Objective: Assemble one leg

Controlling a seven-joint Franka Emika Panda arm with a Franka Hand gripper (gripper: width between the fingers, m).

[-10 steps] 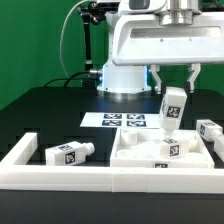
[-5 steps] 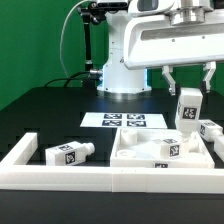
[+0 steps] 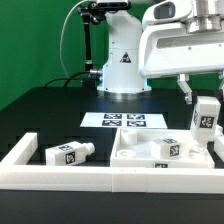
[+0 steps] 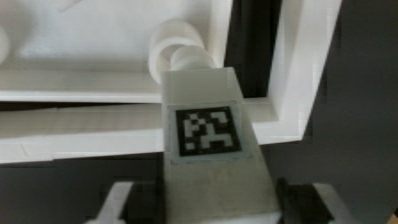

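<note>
Gripper (image 3: 204, 98) clamps the leg (image 3: 206, 115), held upright just beneath it in midair

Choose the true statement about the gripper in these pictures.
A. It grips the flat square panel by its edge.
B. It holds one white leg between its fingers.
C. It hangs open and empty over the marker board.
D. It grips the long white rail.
B: the gripper is shut on the leg, which stands near upright between its fingers at the exterior view's right.
</note>
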